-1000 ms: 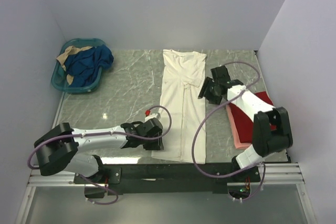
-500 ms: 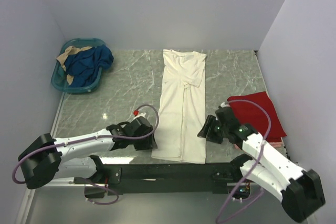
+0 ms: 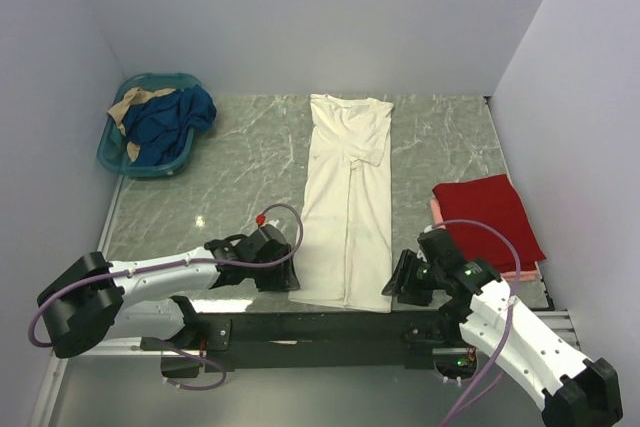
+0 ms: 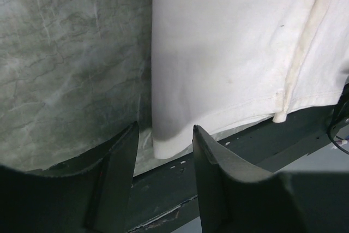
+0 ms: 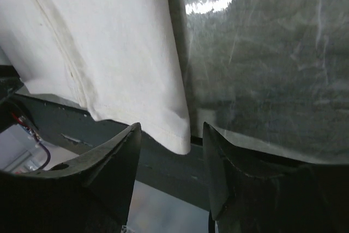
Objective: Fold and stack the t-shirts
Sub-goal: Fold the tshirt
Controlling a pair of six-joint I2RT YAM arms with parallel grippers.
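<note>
One red t-shirt (image 3: 490,212), seemingly folded, overhead-only

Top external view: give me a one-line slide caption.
Left hand and right hand, both open, bracket the near corners of the cream-white t-shirt; red tee lies on pink tee at right.

Worktop (image 3: 240,177): grey-green marble-look slab, glare spot lower left. Cream tee (image 3: 348,197) lies flat down the centre, folded lengthwise into a long strip, neck at top, hem reaching the slab's bottom edge. Right side: pink tee (image 3: 520,273) flat on the slab, w/ folded red tee (image 3: 488,215) on top. Upper left: teal basket (image 3: 150,169) holding blue cloth (image 3: 170,119) & tan cloth (image 3: 130,102).
</note>
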